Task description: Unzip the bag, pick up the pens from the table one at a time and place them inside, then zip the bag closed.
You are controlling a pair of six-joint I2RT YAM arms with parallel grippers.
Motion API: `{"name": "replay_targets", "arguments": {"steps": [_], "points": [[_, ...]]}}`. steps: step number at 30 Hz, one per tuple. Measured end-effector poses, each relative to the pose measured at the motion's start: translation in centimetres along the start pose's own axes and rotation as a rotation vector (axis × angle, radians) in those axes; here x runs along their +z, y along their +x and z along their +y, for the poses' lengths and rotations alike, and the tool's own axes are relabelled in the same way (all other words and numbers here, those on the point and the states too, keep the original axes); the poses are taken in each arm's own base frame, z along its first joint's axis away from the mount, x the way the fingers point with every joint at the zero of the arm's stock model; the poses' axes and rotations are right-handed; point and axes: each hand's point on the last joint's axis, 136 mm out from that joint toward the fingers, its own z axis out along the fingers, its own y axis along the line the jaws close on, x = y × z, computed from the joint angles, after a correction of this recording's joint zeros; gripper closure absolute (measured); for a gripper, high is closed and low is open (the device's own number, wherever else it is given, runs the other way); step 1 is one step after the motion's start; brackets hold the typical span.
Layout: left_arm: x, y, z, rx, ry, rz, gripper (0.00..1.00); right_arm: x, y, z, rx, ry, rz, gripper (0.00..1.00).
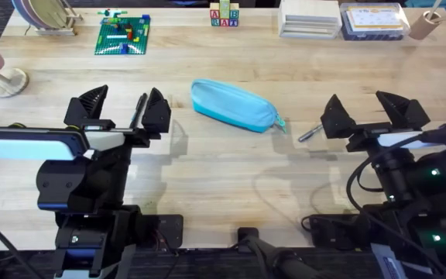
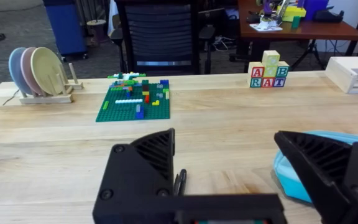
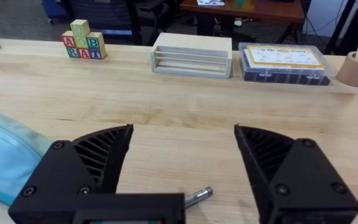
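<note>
- We see the left gripper [image 1: 125, 108] with its black jaws spread wide apart, clamped on nothing.
- One dark pen [image 1: 139, 109] lies on the table [image 1: 231, 167] between those jaws, close to the inner face of the jaw nearer the pouch; in the left wrist view its tip [image 2: 179, 182] shows just beside that arm's other finger, so we cannot tell exactly how it sits in the gap.
- The light blue pencil pouch [image 1: 233, 106] lies on the wood beyond the left gripper's pouch-side jaw, near it but apart; its teal pull tab [image 1: 281, 122] sits at the end toward the right gripper, and we cannot tell whether the zipper is open.
- The right gripper [image 1: 374, 114] also has its jaws well apart and holds nothing.
- A second pen [image 1: 310, 133], dark with a silver end, lies just outside the right gripper's pouch-side jaw; the right wrist view shows its silver tip [image 3: 198, 196] poking out low between the fingers.
- Far ahead of the jaws, stacked alphabet blocks [image 2: 268, 71] read "A", "B" over "R A T".
- A green Lego baseplate [image 2: 134, 101] with bricks lies ahead of the left jaws.
</note>
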Motion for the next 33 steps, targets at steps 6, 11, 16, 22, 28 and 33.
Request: {"name": "replay_targets", "arguments": {"steps": [6,11,16,22,28,33], "points": [[0.0,0.0,0.0,0.000,0.000,0.000,0.004,0.0,0.1,0.0,0.000,0.000,0.003,0.004],[0.0,0.0,0.0,0.000,0.000,0.000,0.005,0.0,0.1,0.0,0.000,0.000,0.003,0.004],[0.0,0.0,0.0,0.000,0.000,0.000,0.007,0.0,-0.1,0.1,0.000,-0.003,-0.005,0.004],[-0.1,-0.5,0.0,0.000,0.000,-0.006,0.008,-0.1,-1.3,0.2,0.009,-0.011,-0.041,0.005],[-1.2,-4.6,0.0,0.001,0.000,-0.044,0.008,-1.1,-5.5,0.2,0.019,-0.013,-0.129,0.005],[-2.5,-8.0,0.1,0.005,-0.009,-0.044,0.008,-2.7,-10.0,0.3,0.018,-0.014,-0.225,0.005]]}}
